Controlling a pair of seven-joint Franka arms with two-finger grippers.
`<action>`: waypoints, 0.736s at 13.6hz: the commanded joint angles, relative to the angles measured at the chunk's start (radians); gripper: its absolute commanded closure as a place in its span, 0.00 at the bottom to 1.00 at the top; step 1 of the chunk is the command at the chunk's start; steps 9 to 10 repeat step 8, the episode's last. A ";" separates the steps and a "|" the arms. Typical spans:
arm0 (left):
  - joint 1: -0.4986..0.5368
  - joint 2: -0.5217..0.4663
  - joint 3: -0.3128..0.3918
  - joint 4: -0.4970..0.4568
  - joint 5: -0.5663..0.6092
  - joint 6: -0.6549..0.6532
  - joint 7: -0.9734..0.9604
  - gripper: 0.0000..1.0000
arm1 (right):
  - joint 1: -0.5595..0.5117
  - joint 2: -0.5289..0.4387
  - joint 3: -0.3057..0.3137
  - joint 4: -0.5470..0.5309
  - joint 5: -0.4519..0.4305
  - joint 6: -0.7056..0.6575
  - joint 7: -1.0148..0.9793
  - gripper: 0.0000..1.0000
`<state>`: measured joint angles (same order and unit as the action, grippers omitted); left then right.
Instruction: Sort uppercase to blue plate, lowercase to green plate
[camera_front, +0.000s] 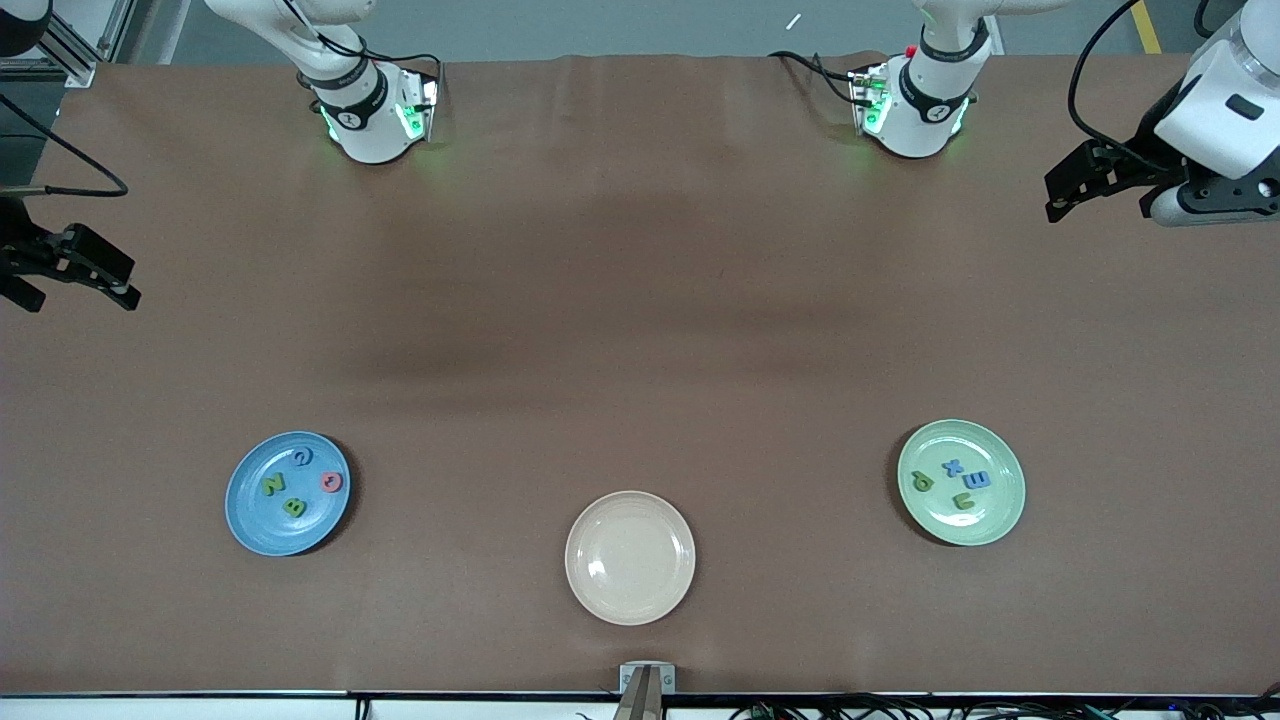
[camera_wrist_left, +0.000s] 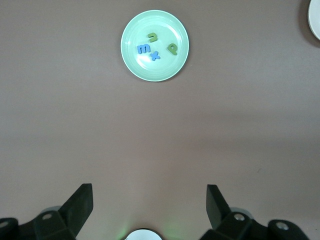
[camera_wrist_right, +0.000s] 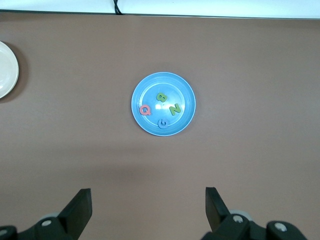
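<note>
**Letters sorted, both arms drawn back**

The brown desk (camera_front: 640, 300) fills the front view. Near its lower edge sit three round plates: the blue plate (camera_front: 287, 493) at lower left of the frame, a bare cream plate (camera_front: 630, 557) at lower centre, and the green plate (camera_front: 961, 482) at lower right. The case split reads as the point of the layout: each letter case has its own dish, so the job looks finished.

The left hand (camera_front: 1095, 185) hangs at the upper right edge of the frame, fingers spread wide and holding nothing. The right hand (camera_front: 75, 268) hangs at the left edge, likewise spread and empty. Both arms wait well clear of the plates, which suits a completed sort.

On the blue plate lie the uppercase (camera_front: 300, 484) letters: green N, green B, blue G and pinkish-red Q, flat and loosely clustered. On the green plate lie the lowercase (camera_front: 955, 482) letters: blue x, blue m, green p and green u, also flat. Seen from the front camera the letters lie turned at mixed angles, so no common long axis or heading can be named.
</note>
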<state>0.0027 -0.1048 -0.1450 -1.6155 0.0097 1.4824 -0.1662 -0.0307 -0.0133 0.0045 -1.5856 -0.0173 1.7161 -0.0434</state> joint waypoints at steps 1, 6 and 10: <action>0.008 -0.006 0.002 0.006 -0.013 0.003 0.022 0.00 | 0.002 0.003 0.002 0.012 -0.010 -0.010 0.008 0.00; 0.008 0.013 0.004 0.028 -0.011 0.003 0.017 0.00 | 0.002 0.003 0.002 0.012 -0.010 -0.012 0.007 0.00; 0.008 0.013 0.004 0.028 -0.011 0.003 0.019 0.00 | 0.002 0.003 0.002 0.012 -0.010 -0.012 0.007 0.00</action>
